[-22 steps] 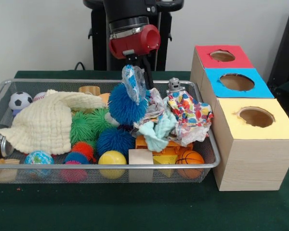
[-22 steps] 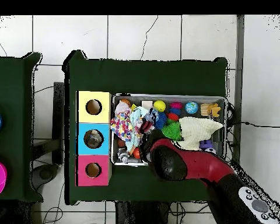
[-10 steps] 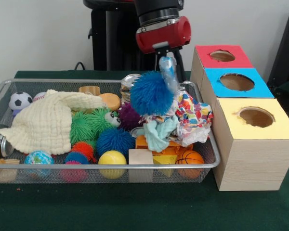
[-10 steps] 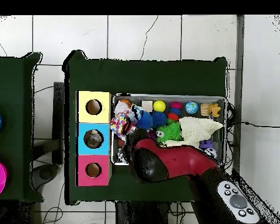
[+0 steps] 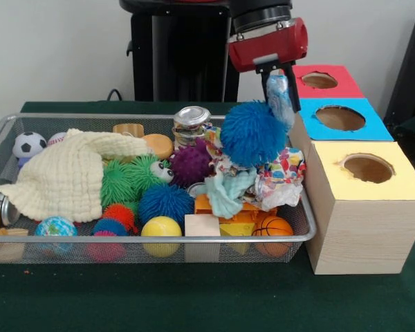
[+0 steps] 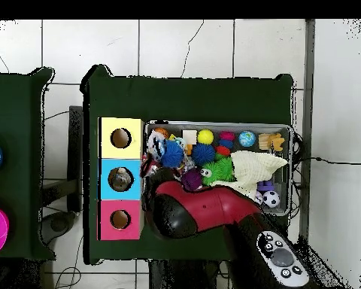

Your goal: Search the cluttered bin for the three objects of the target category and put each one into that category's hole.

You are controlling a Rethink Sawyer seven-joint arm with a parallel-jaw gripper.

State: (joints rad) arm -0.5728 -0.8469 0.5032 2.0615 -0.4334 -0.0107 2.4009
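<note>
The gripper (image 5: 282, 93) clamps the blue spiky ball (image 5: 254, 134), which hangs at its left beside the boxes (image 5: 346, 173)

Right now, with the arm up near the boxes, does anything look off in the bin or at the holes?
Nothing spilled: all loose items sit inside the wire bin or the blue box. The one oddity is the blue spiky ball, which hangs from the gripper off to one side rather than centred. The cream cloth drapes over the toys, hiding some.

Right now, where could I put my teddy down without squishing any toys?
On the bare green tablecloth in front of the wire bin, or behind it in the overhead view. Inside the bin it is packed, balls against the cream cloth. The boxes fill one side.
</note>
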